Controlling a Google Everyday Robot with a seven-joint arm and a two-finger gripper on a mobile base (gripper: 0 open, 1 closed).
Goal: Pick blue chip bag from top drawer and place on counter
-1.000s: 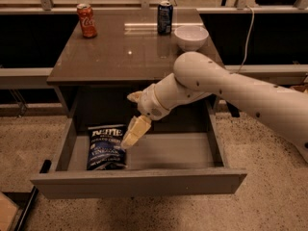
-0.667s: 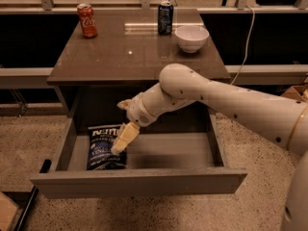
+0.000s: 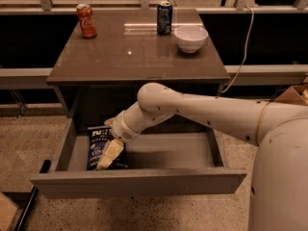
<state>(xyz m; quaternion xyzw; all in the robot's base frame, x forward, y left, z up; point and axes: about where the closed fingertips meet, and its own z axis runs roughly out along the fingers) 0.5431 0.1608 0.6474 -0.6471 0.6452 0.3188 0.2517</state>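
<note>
Gripper down in the open drawer, over the chip bag.
My cream two-finger gripper (image 3: 109,154) sits on the small dark-blue chip bag (image 3: 96,147), which lies at the left of the wide grey top drawer (image 3: 139,182); I cannot tell its grip, and the bag's white lettering is partly hidden. On the glossy brown counter (image 3: 134,57), at the far edge: a red can with white script (image 3: 86,20), a dark blue can (image 3: 164,18), and a white bowl (image 3: 191,37).

Brown counter (image 3: 130,61), red soda can (image 3: 86,20), blue can (image 3: 164,18), white bowl (image 3: 190,37) at back, pincer (image 3: 109,155) in top drawer (image 3: 139,182)
</note>
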